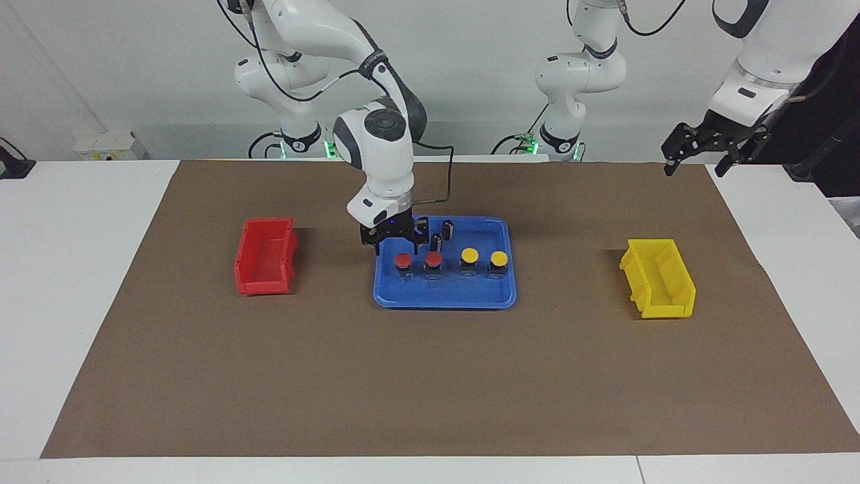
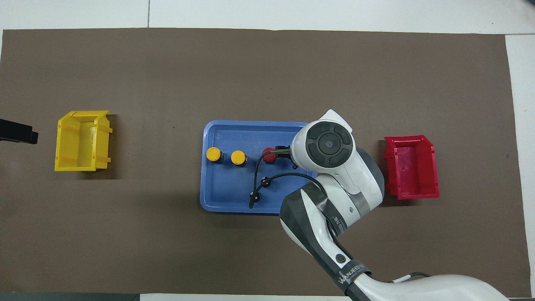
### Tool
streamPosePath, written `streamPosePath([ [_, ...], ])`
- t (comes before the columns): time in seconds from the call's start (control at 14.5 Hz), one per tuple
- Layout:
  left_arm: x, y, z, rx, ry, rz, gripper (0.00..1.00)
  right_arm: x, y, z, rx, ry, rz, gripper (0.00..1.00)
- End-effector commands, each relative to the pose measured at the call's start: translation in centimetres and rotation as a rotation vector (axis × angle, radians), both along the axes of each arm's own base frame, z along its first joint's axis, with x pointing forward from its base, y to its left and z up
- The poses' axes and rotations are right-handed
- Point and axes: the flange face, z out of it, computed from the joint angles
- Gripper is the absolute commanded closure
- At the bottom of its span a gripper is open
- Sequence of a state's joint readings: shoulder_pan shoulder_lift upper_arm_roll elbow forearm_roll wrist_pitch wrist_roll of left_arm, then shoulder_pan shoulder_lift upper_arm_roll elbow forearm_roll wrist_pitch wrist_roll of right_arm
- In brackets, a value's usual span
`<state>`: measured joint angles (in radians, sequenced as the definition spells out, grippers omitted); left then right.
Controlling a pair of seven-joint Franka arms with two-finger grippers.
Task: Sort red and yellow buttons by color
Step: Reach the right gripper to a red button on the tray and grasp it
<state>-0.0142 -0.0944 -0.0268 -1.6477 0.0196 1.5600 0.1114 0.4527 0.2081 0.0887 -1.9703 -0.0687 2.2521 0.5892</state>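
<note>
Facing view: right hand (image 1: 395,245) low over blue tray (image 1: 444,298), above the end red button (image 1: 402,260); grip unclear. Left hand (image 1: 699,153) released, waiting at 2 o'clock. Overhead view: yellow buttons (image 2: 226,156) in tray; arm band reads "WANJEED…" (image 2: 350,273).

Table (image 1: 80,282) under brown mat (image 1: 430,376)
</note>
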Motion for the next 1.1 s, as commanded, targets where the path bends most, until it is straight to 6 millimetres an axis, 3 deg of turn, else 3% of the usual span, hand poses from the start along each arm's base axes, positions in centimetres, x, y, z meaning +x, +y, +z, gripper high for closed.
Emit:
streamPosePath([
  [0.0,-0.8,-0.4,0.4,0.01,0.002,-0.02,0.0,0.0,0.3,-0.7,0.004,-0.025,0.033,0.22],
  [0.14,-0.8,-0.4,0.4,0.01,0.002,-0.017,0.0,0.1,0.4,-0.8,0.016,-0.041,0.033,0.26],
  [0.48,-0.8,-0.1,0.3,0.009,0.005,-0.01,0.0,0.4,0.9,-3.2,0.0,-0.036,0.053,0.32],
  [0.69,-0.8,0.4,0.1,0.008,0.006,0.024,0.0,0.4,0.9,-3.1,-0.005,-0.029,0.056,0.55],
  [0.76,-0.9,0.3,0.2,0.01,0.005,0.07,0.0,0.8,1.0,-2.5,-0.006,-0.03,0.054,0.61],
  [0.96,-0.8,-1.3,-0.2,0.008,-0.011,0.1,0.0,2.8,0.9,1.9,-0.026,-0.011,0.035,0.69],
  [1.03,-0.7,-3.9,-1.2,-0.005,-0.02,0.061,0.0,3.3,0.4,3.4,-0.035,-0.001,0.035,0.69],
])
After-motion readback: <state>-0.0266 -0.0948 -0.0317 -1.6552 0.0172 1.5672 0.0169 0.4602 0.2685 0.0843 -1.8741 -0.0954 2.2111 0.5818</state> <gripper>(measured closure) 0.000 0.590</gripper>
